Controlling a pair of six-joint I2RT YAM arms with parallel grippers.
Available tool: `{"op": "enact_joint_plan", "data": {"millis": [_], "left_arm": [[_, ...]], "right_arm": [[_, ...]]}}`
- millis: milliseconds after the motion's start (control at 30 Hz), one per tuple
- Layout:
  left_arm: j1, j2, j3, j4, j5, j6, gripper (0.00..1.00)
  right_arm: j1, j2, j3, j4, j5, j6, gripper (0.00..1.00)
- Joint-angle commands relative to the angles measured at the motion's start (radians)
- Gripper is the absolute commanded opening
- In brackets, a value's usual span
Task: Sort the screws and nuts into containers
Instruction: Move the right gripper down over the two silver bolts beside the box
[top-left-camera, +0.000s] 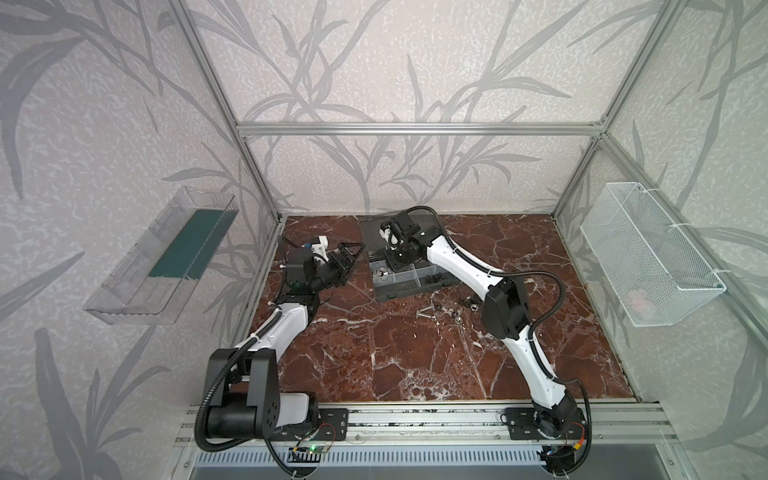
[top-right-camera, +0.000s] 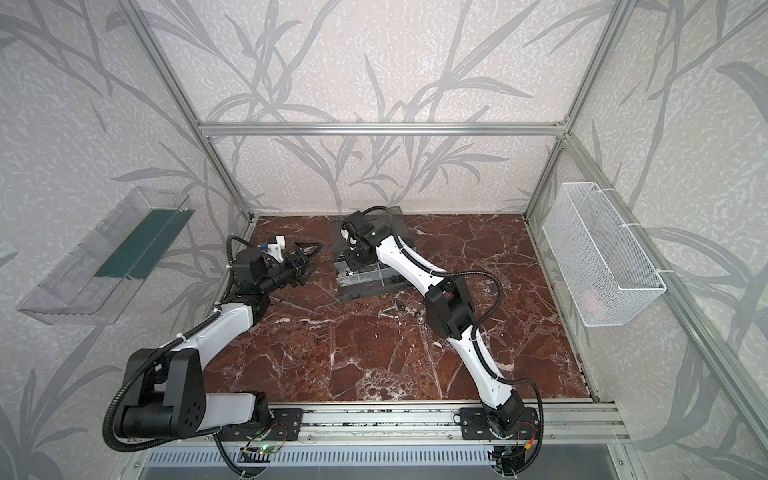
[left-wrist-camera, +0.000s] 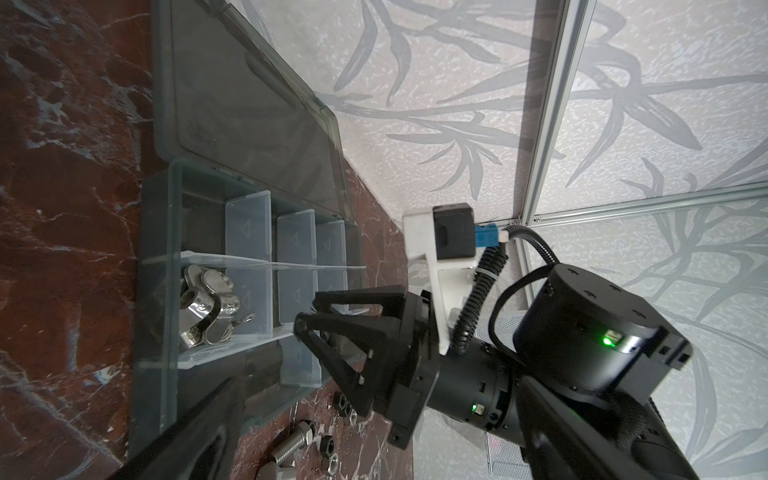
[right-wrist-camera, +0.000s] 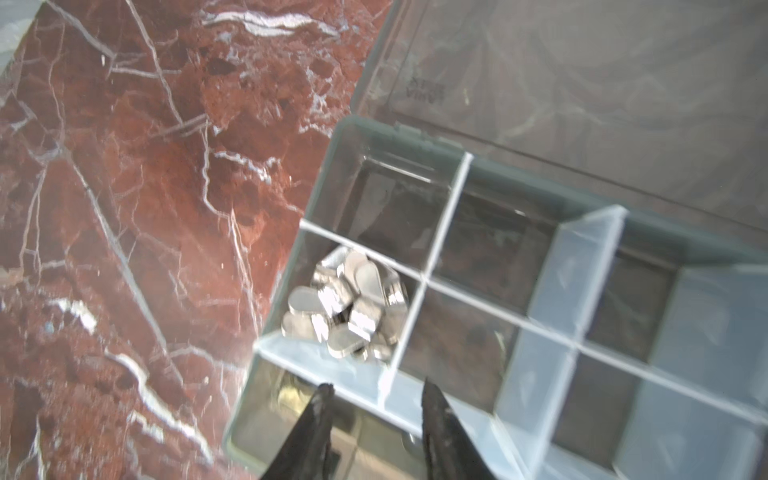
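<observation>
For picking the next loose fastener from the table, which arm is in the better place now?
Right, probably: the right end effector hangs open and empty over the organizer case, and the loose fasteners lie just in front of that case. The left end effector is open too, but farther off.

Jaws apart over case w/ wing nuts.

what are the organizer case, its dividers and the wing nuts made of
Organizer case: seemingly smoky grey translucent plastic; marble tabletop shows through its lid. Dividers: frosted whitish plastic, light passes through. Wing nuts: shiny silver metal with mirror-like glints, possibly steel.
</observation>
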Motion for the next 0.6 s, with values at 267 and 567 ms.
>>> {"op": "enact_joint_plan", "data": {"millis": [267,567], "left_arm": [[-0.090,0.011,0.010,-0.016,0.008,0.043,0.99],[-0.154,0.027,0.007,-0.024,0.000,0.039,0.99]], "right_arm": [[-0.021,-0.377,-0.508,0.196,0.046,-0.006,0.46],[-0.022,-0.556,-0.834,0.285,0.028,-0.002,0.54]]}}
